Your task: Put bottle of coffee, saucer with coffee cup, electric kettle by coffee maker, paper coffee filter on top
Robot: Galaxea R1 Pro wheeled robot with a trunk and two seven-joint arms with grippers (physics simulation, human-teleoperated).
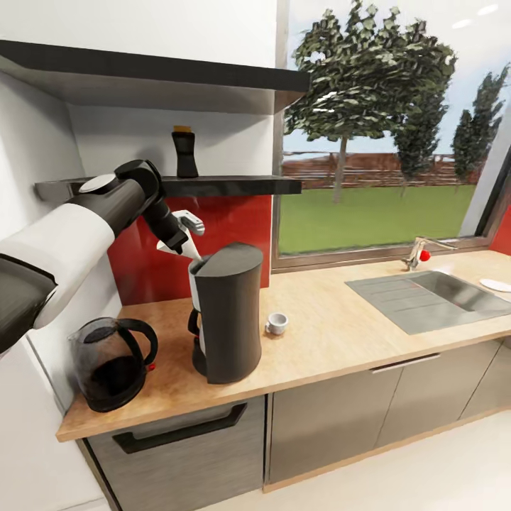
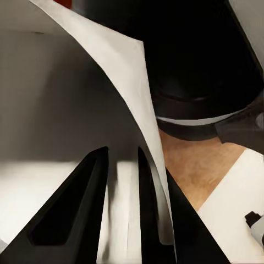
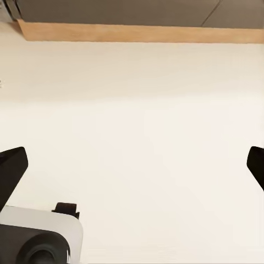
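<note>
Head view. Countertop [image 1: 333, 333]: light wood, steel sink [image 1: 433, 298] inset toward the right. Coffee maker [image 1: 227, 319]: dark tower, upright on the countertop. Kettle [image 1: 113, 362]: smoky glass, black handle, near the counter's left end, just beside the coffee maker. Cup [image 1: 277, 323]: white, on the bare wood just right of the coffee maker. Saucer [image 1: 495, 284]: white, at the far right past the sink, well apart from the cup. Bottle [image 1: 186, 152]: dark, orange cap, upright on the black shelf [image 1: 234, 186]. Left gripper [image 1: 179, 238]: above the coffee maker's top at its back-left edge, clenched on the white filter [image 1: 174, 246].

Left wrist view. Fingers [image 2: 151, 214]: dark, close together, pinching the filter [image 2: 110, 71], whose sheet curves away from them. Coffee maker [image 2: 203, 71] dark beyond; a patch of countertop [image 2: 192, 170] showing.

Right wrist view. Right gripper [image 3: 137, 165]: fingertips [image 3: 11, 165] at opposite edges, spread wide, nothing between; pale floor [image 3: 143, 110] below, cabinet base [image 3: 137, 32] beyond.
</note>
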